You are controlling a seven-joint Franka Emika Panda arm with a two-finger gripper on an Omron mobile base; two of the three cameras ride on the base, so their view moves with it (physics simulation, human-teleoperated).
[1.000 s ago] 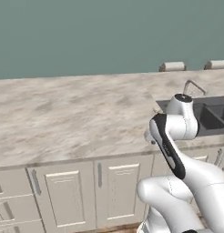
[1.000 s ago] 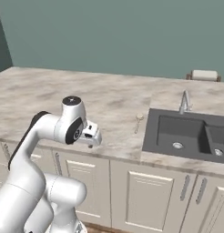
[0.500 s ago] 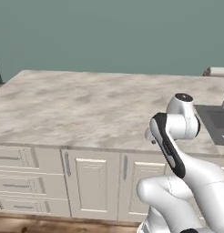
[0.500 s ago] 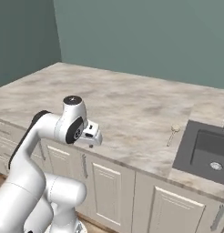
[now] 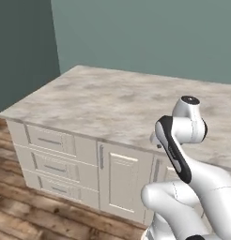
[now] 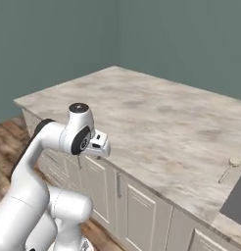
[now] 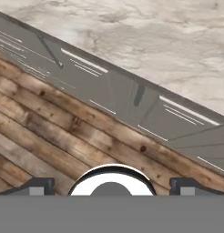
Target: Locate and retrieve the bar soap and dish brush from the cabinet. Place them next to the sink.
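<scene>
Beige marbled counter [image 6: 156, 117] lies wide and bare, with the dish brush [image 6: 229, 166] near its right edge. The gripper [image 7: 111, 184] hangs above the wooden floor [image 7: 50, 136], beside the counter's front edge, its fingers spread wide and empty.

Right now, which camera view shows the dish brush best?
The right base view: the dish brush lies small on the counter near the right edge, round head up. The left base view and hand view show counter and floor, not the brush.

Big beige marbled counter [image 6: 156, 117] fills the middle of the right base view. One thing lying on it: a small tan dish brush [image 6: 229, 167] at the right edge, beside a dark sink [image 6: 237, 202] corner.
</scene>
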